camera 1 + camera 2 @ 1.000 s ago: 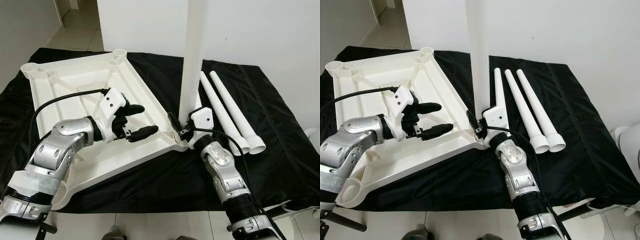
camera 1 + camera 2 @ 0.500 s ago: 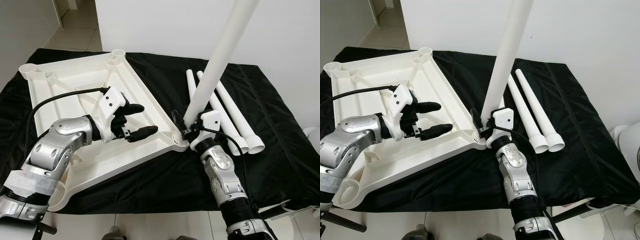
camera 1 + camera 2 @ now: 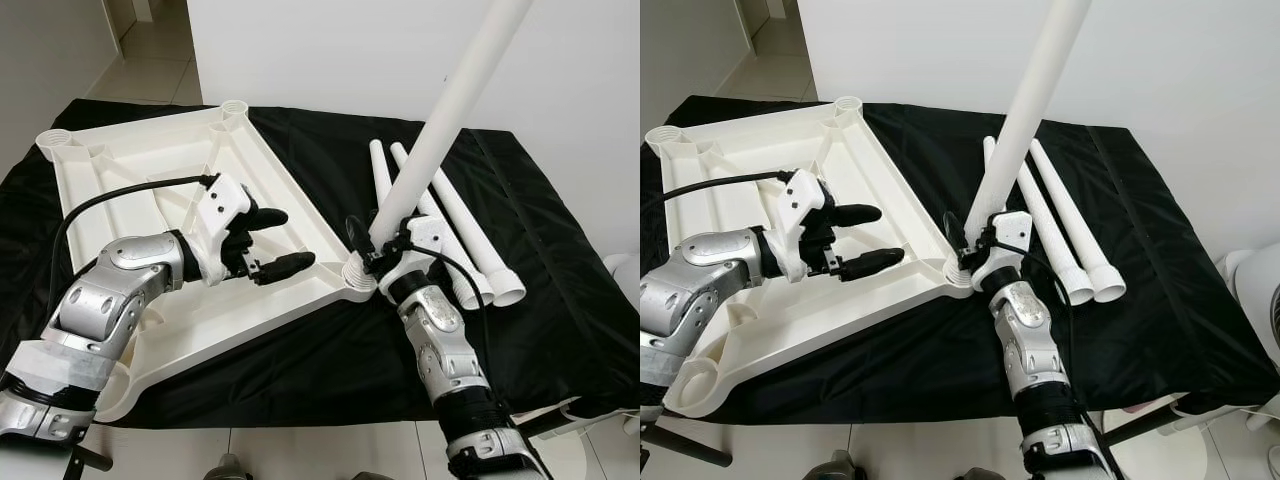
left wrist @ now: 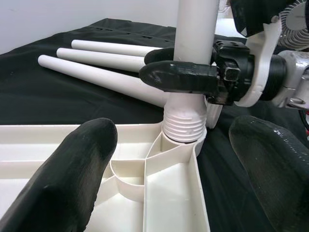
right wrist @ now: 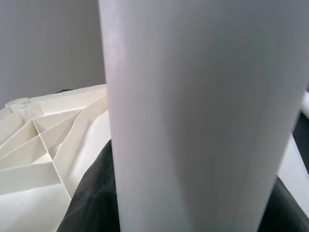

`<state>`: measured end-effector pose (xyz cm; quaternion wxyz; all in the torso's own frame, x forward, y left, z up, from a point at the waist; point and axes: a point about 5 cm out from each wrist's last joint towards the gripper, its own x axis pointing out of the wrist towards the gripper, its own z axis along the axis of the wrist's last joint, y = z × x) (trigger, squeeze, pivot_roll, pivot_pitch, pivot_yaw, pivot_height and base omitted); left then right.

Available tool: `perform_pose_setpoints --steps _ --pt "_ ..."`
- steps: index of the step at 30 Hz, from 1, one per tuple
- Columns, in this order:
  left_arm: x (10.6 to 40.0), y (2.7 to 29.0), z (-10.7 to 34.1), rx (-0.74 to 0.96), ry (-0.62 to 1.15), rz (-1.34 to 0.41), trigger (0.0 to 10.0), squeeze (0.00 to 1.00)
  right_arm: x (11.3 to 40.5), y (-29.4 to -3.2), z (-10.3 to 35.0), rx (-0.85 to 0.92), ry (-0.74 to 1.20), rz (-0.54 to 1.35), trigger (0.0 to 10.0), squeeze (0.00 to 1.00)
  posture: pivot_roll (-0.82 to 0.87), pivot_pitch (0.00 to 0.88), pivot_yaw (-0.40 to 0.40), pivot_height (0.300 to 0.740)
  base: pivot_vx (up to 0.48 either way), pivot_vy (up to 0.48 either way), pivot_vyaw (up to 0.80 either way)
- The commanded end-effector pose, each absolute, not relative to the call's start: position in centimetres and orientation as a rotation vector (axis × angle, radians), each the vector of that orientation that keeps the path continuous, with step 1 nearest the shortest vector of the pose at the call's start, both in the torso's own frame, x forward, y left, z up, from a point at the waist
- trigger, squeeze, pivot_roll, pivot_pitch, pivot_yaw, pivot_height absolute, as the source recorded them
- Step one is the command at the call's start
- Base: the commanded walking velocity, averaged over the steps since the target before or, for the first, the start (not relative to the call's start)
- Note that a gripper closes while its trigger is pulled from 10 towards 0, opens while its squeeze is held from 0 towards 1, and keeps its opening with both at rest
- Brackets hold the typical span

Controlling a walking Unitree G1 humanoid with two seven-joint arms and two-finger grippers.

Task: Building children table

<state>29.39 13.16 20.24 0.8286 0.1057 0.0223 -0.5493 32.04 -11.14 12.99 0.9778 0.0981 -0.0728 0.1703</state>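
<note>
Tabletop (image 3: pixel 150 190), white plastic, lies upside down on the black cloth (image 3: pixel 560 300), ribs up, one corner socket (image 3: pixel 358 275) turned toward the right arm. The right gripper (image 3: pixel 378 246) is clamped around the lower end of a leg (image 3: pixel 440 130), whose threaded foot sits in that socket. A second ago the leg stood straight up; now it leans up and away to the right, well off vertical. To me that tilt means the thread is not seated squarely, so the leg needs righting before it will screw home. The left gripper (image 3: pixel 272 243) hovers over the tabletop's near edge, fingers spread wide and holding nothing, much where it was before; its wrist view looks straight at the threaded joint. Three spare legs (image 3: pixel 470 230) lie side by side on the cloth just beyond the right gripper, waiting for the other sockets.
</note>
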Motion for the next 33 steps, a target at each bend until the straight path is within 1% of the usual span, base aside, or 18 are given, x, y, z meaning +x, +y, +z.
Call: perform_pose_setpoints --steps 1,4,6,7,8,9,14,19,22,24,25,26,27,30,31,33 --pt "28.6 12.6 20.7 0.243 0.044 -1.308 10.0 0.0 31.4 -12.3 9.5 0.225 0.011 0.268 10.0 0.0 0.09 0.031 -0.051 0.74 0.0 0.0 0.0" --pt "28.6 12.6 20.7 0.241 0.039 -1.303 10.0 0.0 31.1 -12.2 9.5 0.18 -0.027 0.277 10.0 0.0 0.09 0.03 -0.052 0.74 0.0 0.0 0.0" --pt "28.6 12.6 20.7 0.24 0.039 -1.301 10.0 0.0 30.4 -11.9 9.1 0.051 -0.043 0.311 10.0 0.0 0.09 0.03 -0.053 0.74 0.0 0.0 0.0" --pt "28.6 12.6 20.7 0.24 0.039 -1.301 10.0 0.0 30.4 -11.9 9.1 0.051 -0.043 0.311 10.0 0.0 0.09 0.03 -0.053 0.74 0.0 0.0 0.0" --pt "28.6 12.6 20.8 0.24 0.039 -1.3 10.0 0.0 30.1 -11.8 8.8 -0.002 -0.042 0.327 10.0 0.0 0.09 0.03 -0.053 0.74 0.0 0.0 0.0" --pt "28.6 12.6 20.8 0.24 0.039 -1.3 10.0 0.0 30.1 -11.8 8.8 -0.002 -0.042 0.327 10.0 0.0 0.09 0.03 -0.053 0.74 0.0 0.0 0.0" --pt "28.7 12.6 20.8 0.24 0.036 -1.303 10.0 0.0 30.4 -11.4 8.9 -0.126 -0.037 0.377 10.0 0.0 0.08 0.031 -0.047 0.74 0.0 0.0 0.0" --pt "28.7 12.6 20.9 0.242 0.034 -1.304 10.0 0.0 30.6 -10.9 8.8 -0.206 -0.036 0.428 10.0 0.0 0.08 0.03 -0.048 0.74 0.0 0.0 0.0" --pt "28.7 12.6 20.9 0.243 0.034 -1.302 10.0 0.0 30.5 -10.8 8.7 -0.207 -0.032 0.434 10.0 0.0 0.08 0.03 -0.048 0.74 0.0 0.0 0.0" --pt "28.7 12.7 21.0 0.243 0.034 -1.3 10.0 0.0 30.4 -11.0 8.4 -0.131 -0.017 0.411 10.0 0.0 0.09 0.029 -0.053 0.74 0.0 0.0 0.0" --pt "28.7 12.7 21.0 0.243 0.034 -1.3 10.0 0.0 30.4 -11.0 8.4 -0.131 -0.017 0.411 10.0 0.0 0.09 0.029 -0.053 0.74 0.0 0.0 0.0" --pt "28.7 12.7 21.0 0.244 0.034 -1.298 10.0 0.0 30.4 -11.2 8.3 -0.044 -0.005 0.382 10.0 0.0 0.09 0.028 -0.054 0.74 0.0 0.0 0.0" --pt "28.7 12.7 21.0 0.244 0.034 -1.298 10.0 0.0 30.4 -11.2 8.3 -0.044 -0.005 0.382 10.0 0.0 0.09 0.028 -0.054 0.74 0.0 0.0 0.0" --pt "28.7 12.7 21.0 0.245 0.033 -1.297 10.0 0.0 30.4 -11.8 7.9 0.143 0.029 0.308 10.0 0.0 0.09 0.025 -0.056 0.74 0.0 0.0 0.0" --pt "28.7 12.7 21.0 0.246 0.032 -1.298 10.0 0.0 30.5 -12.0 7.8 0.172 0.036 0.296 10.0 0.0 0.09 0.025 -0.056 0.74 0.0 0.0 0.0" --pt "28.7 12.7 21.0 0.246 0.032 -1.298 10.0 0.0 30.5 -12.0 7.8 0.172 0.036 0.296 10.0 0.0 0.09 0.025 -0.056 0.74 0.0 0.0 0.0"
